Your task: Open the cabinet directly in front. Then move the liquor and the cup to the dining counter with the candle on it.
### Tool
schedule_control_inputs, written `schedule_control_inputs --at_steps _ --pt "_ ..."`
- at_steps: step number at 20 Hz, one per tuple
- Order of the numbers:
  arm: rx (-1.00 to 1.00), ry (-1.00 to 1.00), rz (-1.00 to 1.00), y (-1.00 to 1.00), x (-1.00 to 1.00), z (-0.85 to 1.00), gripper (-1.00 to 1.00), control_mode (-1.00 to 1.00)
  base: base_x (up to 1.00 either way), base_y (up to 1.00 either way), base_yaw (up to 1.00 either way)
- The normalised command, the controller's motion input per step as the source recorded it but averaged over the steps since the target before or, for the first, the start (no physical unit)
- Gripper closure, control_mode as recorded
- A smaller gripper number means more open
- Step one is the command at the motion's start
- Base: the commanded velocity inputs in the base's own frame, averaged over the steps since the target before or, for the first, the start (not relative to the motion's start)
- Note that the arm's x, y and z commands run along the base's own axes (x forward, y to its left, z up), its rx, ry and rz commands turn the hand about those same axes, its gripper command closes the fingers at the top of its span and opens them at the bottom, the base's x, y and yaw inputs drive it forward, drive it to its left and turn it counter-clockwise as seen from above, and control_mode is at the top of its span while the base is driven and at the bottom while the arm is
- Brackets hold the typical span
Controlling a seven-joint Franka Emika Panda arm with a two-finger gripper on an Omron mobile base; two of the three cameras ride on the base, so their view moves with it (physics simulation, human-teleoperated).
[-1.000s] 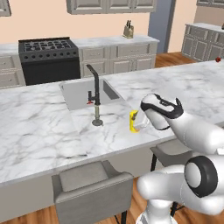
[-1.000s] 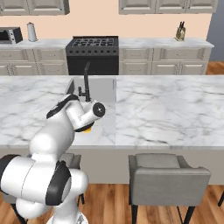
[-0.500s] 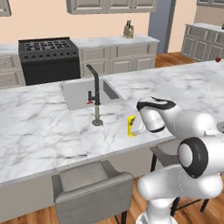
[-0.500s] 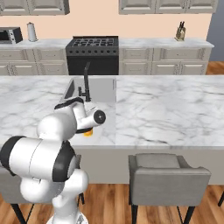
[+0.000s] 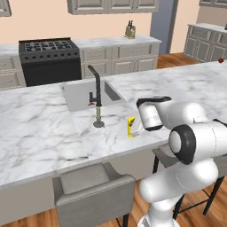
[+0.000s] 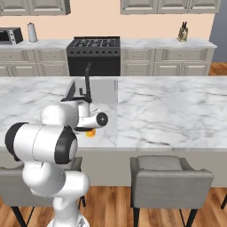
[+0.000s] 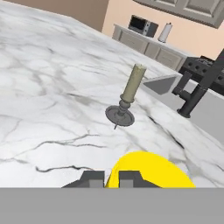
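One cup (image 5: 131, 127), tipped on its side and pinched in the closed gripper (image 7: 112, 178), sits low over the counter (image 5: 40, 128) near its front edge, candle (image 7: 128, 95) just beyond it toward the faucet (image 5: 95, 91), so it must be turned upright before the drop.

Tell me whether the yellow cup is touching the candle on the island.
Apart. The hand view shows bare marble between the cup and the candle; the left base view also shows a gap.

Dining counter (image 5: 40, 133) glossy veined marble (cup (image 5: 131, 127) smooth plastic).
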Motion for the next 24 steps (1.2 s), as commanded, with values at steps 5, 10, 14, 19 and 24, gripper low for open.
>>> schedule_control_inputs --at_steps 5,10,14,19,24 --pt "0.00 -0.02 0.00 0.00 0.28 -0.10 1.00 -1.00 0.00 0.00 0.00" --pt "0.00 -0.03 0.00 0.00 0.30 -0.12 1.00 -1.00 0.00 0.00 0.00" --pt "0.00 -0.02 0.00 0.00 0.22 -0.21 1.00 -1.00 0.00 0.00 0.00" --pt "-0.01 -0.01 0.00 0.00 0.21 -0.39 1.00 -1.00 0.00 0.00 0.00" --pt "0.00 -0.01 0.00 0.00 0.10 -0.11 -1.00 -1.00 0.00 0.00 0.00"
